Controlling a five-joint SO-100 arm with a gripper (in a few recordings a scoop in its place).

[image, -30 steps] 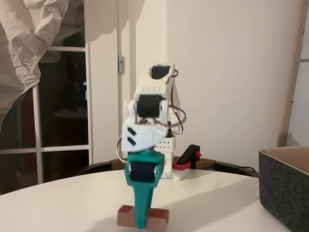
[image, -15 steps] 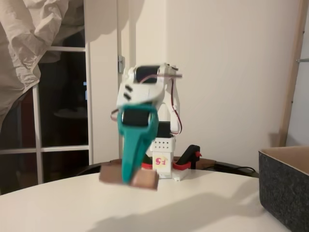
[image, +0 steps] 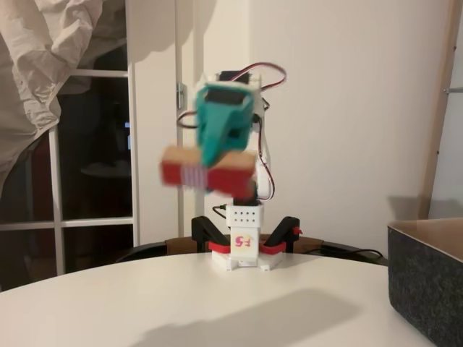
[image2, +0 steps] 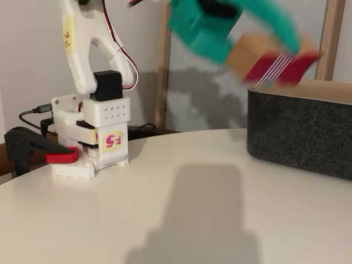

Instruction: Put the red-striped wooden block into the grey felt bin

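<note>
My teal gripper (image: 214, 155) is shut on the red-striped wooden block (image: 207, 172), held high above the white table. The block is blurred by motion; its red side with thin white stripes faces the camera and the pale wood face is on top. In the other fixed view the block (image2: 273, 61) in the gripper (image2: 286, 47) only seems to hang just above the near left rim of the grey felt bin (image2: 302, 126). The bin (image: 428, 278) stands at the right edge of the table, dark grey outside and tan inside.
The white arm base (image: 242, 249) is fixed at the table's far edge by black clamps with red tips (image2: 38, 149). A cable (image: 354, 253) lies behind the table. A dark window and crumpled sheet are at the left.
The gripper lifted the block from the table surface up to well above the base.
</note>
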